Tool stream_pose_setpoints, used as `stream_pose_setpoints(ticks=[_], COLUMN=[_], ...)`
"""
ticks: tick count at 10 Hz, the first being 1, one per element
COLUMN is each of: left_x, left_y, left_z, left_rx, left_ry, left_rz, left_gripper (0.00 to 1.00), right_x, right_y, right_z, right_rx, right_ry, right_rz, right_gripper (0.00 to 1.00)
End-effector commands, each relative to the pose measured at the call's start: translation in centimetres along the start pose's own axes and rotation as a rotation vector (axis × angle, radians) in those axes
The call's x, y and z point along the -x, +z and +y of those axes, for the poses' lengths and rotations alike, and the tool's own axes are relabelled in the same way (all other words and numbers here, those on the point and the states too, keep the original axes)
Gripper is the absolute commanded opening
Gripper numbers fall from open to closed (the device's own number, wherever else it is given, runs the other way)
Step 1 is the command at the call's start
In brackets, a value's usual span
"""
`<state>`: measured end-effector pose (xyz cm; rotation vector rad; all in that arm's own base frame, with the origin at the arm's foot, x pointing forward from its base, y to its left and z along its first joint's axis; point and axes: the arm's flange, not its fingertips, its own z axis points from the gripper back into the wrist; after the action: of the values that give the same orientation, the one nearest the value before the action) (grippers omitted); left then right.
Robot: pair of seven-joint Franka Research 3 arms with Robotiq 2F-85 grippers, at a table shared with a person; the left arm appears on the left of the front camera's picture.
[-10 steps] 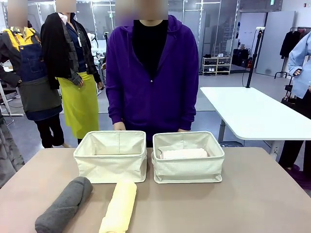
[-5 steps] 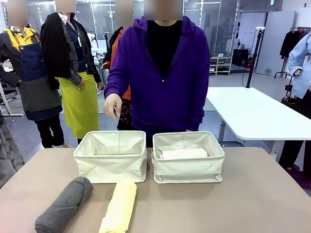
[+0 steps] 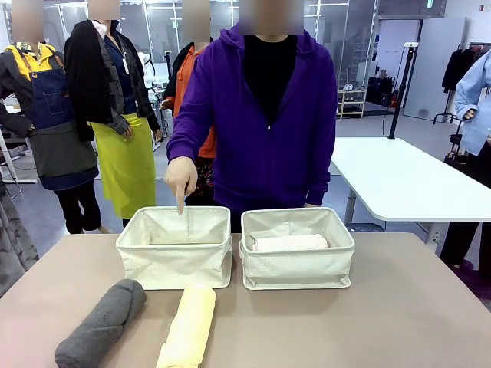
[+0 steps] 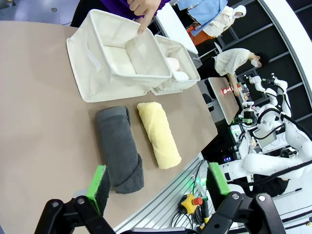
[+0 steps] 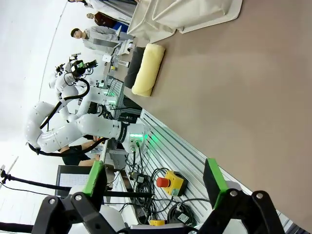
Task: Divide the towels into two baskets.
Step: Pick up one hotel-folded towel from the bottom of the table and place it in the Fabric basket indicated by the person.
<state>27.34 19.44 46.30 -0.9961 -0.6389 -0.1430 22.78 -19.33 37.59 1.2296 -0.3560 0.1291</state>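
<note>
We log: hand [image 3: 181, 180] now lowered, pointing into empty left basket [image 3: 175, 261]; grey towel [image 3: 101, 322], yellow towel [image 3: 188, 326] pending; both jaws wide, empty

A lab: emergency-stop button [image 5: 165, 182], glass partitions [image 3: 349, 38], white worktable [image 3: 399, 180].

Baskets: two, cream, side by side on the far part of the worktop [image 3: 399, 314]: left basket [image 3: 175, 261], right basket [image 3: 298, 268]. Rolled towels countable: four. One dark grey towel [image 3: 102, 322] and one pale yellow towel [image 3: 189, 326] lie near, two white towels [image 3: 291, 243] in the right basket. Robot hands: two, left hand [image 4: 159, 179], right hand [image 5: 156, 180]. One person's hand [image 3: 181, 180], pointing.
</note>
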Motion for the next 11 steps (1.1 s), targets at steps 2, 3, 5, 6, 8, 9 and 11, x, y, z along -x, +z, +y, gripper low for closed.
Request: stream_pose_setpoints(ticks=[2,3,5,6,8,9,11], left_x=[-0.1,-0.1,0.0,-0.3,-0.8,-1.0,-0.6], left_y=[0.3,0.3,0.0,-1.7,-5.0,-6.5,-10.5], left_z=[0.0,0.0,0.0,-0.6,-2.6,-3.4,-4.6], left_rx=[0.025,0.025,0.000,-0.103,-0.182,-0.212,-0.316], left_ry=[-0.020,-0.020,0.000,0.000,0.010,0.013,0.022], left_rz=[-0.018,-0.018,0.000,0.060,0.192,0.260,0.383], left_gripper=[1.00,1.00,1.00,1.00,1.00,1.00,1.00], right_x=[-0.2,-0.2,-0.2,-0.2,-0.2,-0.2,-0.2], right_y=[0.1,0.1,0.1,0.1,0.1,0.1,0.1], right_z=[0.3,0.3,0.3,0.3,0.3,0.3,0.3], right_rx=[0.004,0.004,0.004,0.004,0.004,0.004,0.004], right_ry=[0.015,0.015,0.015,0.015,0.015,0.015,0.015], right_rz=[-0.011,-0.011,-0.011,-0.011,-0.011,-0.011,-0.011], right_gripper=[1.00,1.00,1.00,1.00,1.00,1.00,1.00])
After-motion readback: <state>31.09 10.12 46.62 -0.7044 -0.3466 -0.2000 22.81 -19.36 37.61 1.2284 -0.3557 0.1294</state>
